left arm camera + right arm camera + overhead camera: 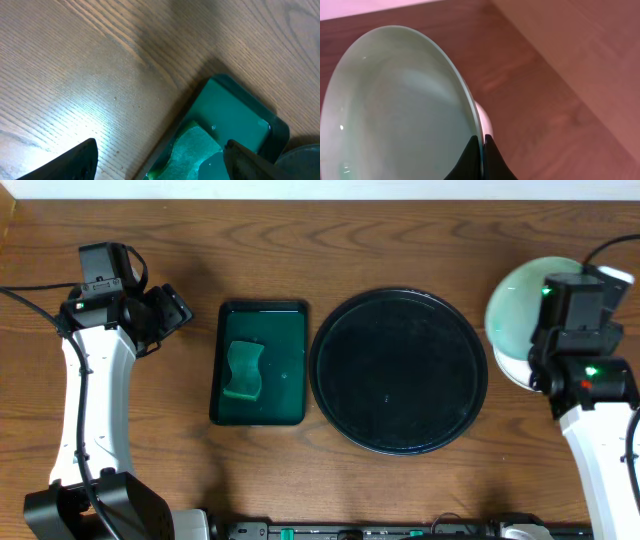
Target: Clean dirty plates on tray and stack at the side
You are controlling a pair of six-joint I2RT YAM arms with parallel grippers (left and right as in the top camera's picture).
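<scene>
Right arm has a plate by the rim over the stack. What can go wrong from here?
1. The right gripper pinches only the thin rim of the plate, so it may pivot or slip.
2. It hangs offset from the stacked plate; releasing now might land it off-centre.

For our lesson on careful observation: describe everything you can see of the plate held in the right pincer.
The plate is round, pale aqua-white and glossy, like glazed ceramic. No smear shows on its visible face. It is tilted, its rim pinched by the right pincer, right of the black tray, above another white plate. Whether they touch cannot be told.
</scene>
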